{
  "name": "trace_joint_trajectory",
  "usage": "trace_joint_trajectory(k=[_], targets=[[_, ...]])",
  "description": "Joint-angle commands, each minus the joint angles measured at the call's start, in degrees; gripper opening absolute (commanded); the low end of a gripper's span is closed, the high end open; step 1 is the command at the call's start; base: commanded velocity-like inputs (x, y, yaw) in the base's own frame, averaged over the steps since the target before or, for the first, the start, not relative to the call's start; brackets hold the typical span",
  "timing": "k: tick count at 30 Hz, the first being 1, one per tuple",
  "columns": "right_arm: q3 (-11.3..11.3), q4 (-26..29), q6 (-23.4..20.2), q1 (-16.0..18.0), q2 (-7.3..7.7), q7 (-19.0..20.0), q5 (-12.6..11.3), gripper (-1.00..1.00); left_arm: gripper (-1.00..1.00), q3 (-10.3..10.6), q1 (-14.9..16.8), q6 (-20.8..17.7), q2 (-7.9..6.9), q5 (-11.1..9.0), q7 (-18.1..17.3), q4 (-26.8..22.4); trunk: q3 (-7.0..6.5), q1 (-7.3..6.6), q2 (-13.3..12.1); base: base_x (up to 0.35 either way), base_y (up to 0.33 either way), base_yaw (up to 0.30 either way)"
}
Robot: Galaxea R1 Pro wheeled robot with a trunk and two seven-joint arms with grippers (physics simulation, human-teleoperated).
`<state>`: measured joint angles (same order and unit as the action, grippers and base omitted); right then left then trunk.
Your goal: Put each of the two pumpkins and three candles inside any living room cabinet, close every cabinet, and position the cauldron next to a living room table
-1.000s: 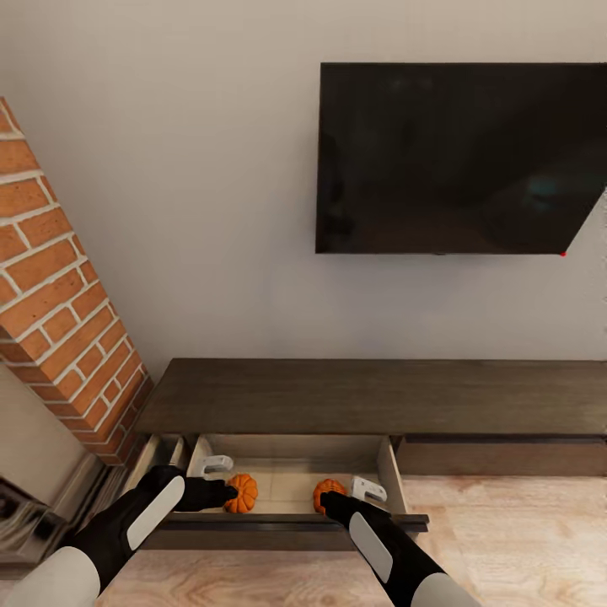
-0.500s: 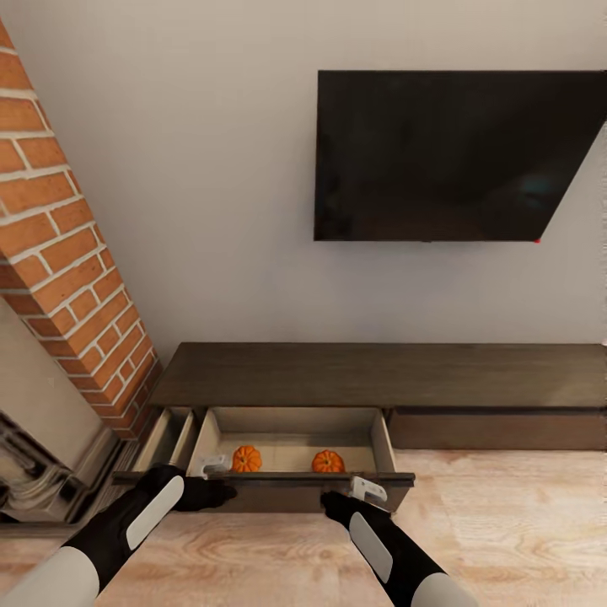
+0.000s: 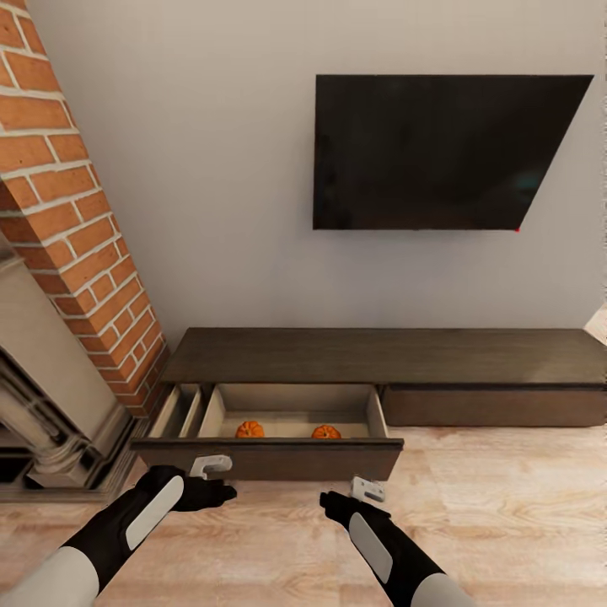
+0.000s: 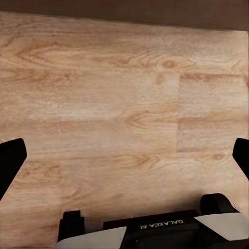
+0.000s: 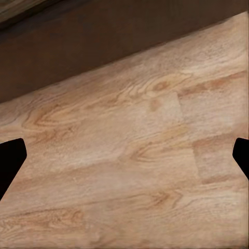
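Note:
The long dark brown cabinet [image 3: 379, 354] stands against the wall with its left drawer [image 3: 270, 459] pulled out. Two orange pumpkins [image 3: 249, 429] [image 3: 325, 432] sit side by side on the drawer's beige bottom. My left gripper [image 3: 211, 465] hangs open just in front of the drawer front, over the wooden floor [image 4: 124, 104]. My right gripper [image 3: 368, 489] is open too, a little nearer to me, with the dark drawer front [image 5: 104, 46] ahead of it. Neither holds anything. The candles, the cauldron and the table are out of view.
A black TV [image 3: 438, 152] hangs on the wall above the cabinet. A red brick chimney [image 3: 67, 211] and a pale fireplace surround [image 3: 42, 405] stand at the left, close to the drawer's end. Light wooden floor [image 3: 506, 506] stretches to the right.
The whole view has pulled back from the cabinet. Both grippers, which were inside the drawer beside the pumpkins, are now out in front of the drawer front. The pumpkins stay in the drawer.

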<state>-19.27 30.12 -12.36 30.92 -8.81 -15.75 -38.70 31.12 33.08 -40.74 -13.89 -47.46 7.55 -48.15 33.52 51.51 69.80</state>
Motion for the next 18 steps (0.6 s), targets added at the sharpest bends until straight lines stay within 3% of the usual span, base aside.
trace_joint_trajectory(k=[1, 18], targets=[[-0.33, 0.11, -0.14, 0.06, 0.03, -0.50, -0.42, 1.00, 1.00, 0.26, 0.06, -0.05, -0.08, -0.62, 0.54, -0.10, 0.24, 0.19, 0.46, -0.330, 0.000, 0.000], [-0.33, 0.11, -0.14, 0.08, 0.05, -0.50, -0.41, 1.00, 1.00, 0.17, 0.06, -0.04, -0.08, -0.62, 0.54, -0.10, 3.29, 3.93, 7.28, -0.315, 0.000, 0.000]])
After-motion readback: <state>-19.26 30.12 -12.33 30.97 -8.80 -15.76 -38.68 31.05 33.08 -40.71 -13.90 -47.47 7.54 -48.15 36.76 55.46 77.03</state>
